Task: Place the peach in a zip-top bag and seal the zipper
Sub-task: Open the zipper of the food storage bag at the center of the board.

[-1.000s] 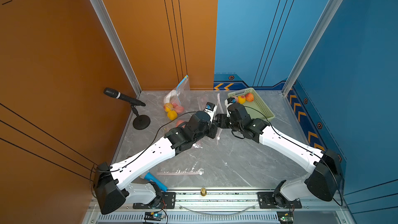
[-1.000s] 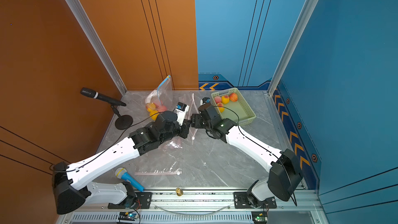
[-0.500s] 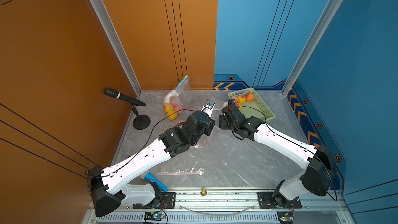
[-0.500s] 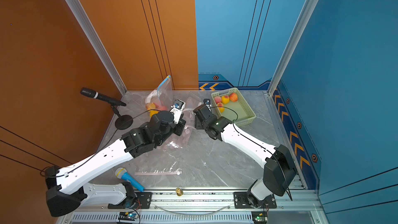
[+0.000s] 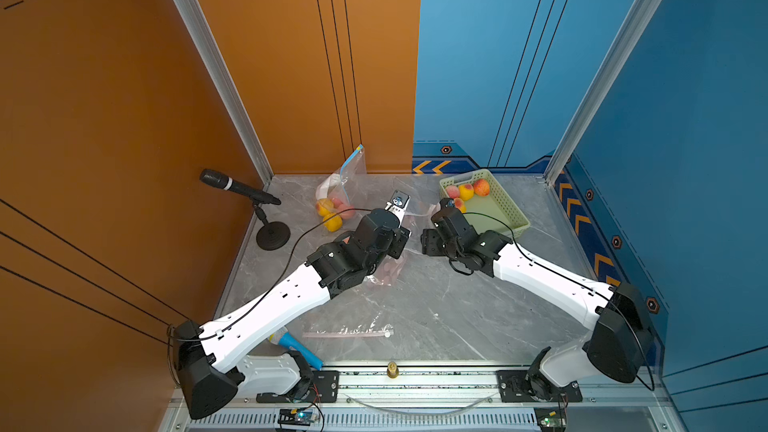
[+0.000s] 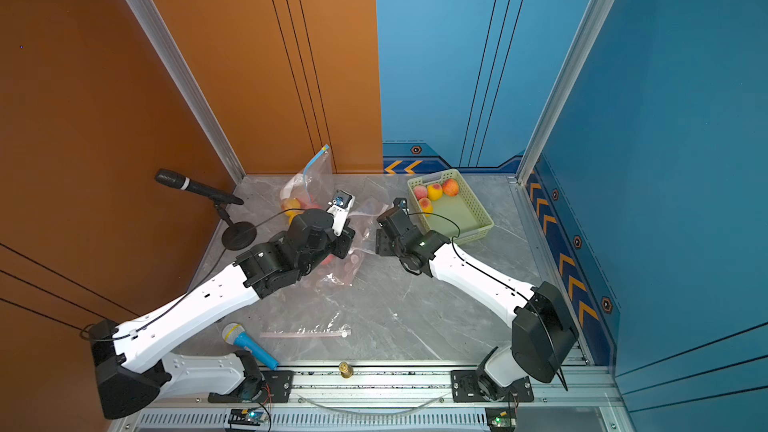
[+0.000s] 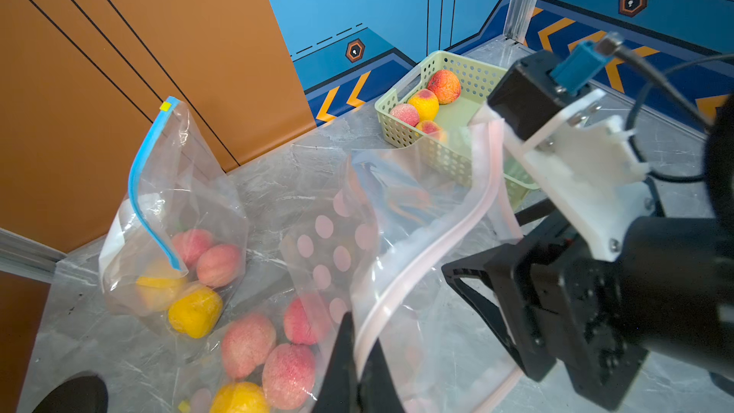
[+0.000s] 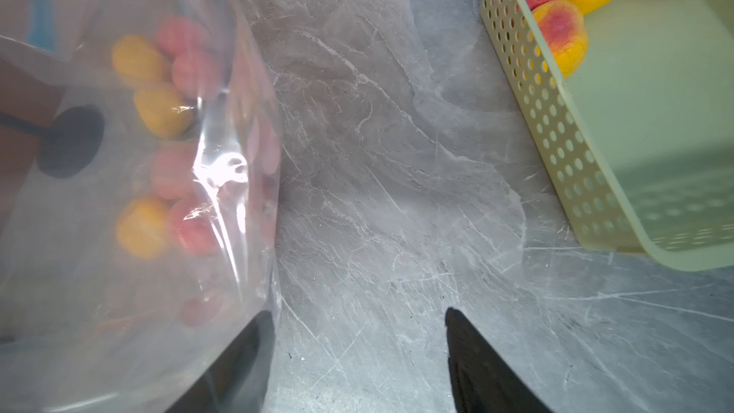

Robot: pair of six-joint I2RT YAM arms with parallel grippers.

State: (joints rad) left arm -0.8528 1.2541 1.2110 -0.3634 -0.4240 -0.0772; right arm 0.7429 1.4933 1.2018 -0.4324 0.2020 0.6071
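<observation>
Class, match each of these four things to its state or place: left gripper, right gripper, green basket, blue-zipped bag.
1 left gripper
2 right gripper
3 green basket
4 blue-zipped bag

A holds four loose peaches
B open, gripping nothing
C shut on the pink-zipped bag rim
D upright near the orange wall

Pairs: 1-C, 2-B, 3-A, 4-D

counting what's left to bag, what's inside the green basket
Four peaches sit bunched at the far end of the green basket; the rest of its floor looks bare in both top views. Only the floor under the fruit is covered.
</observation>
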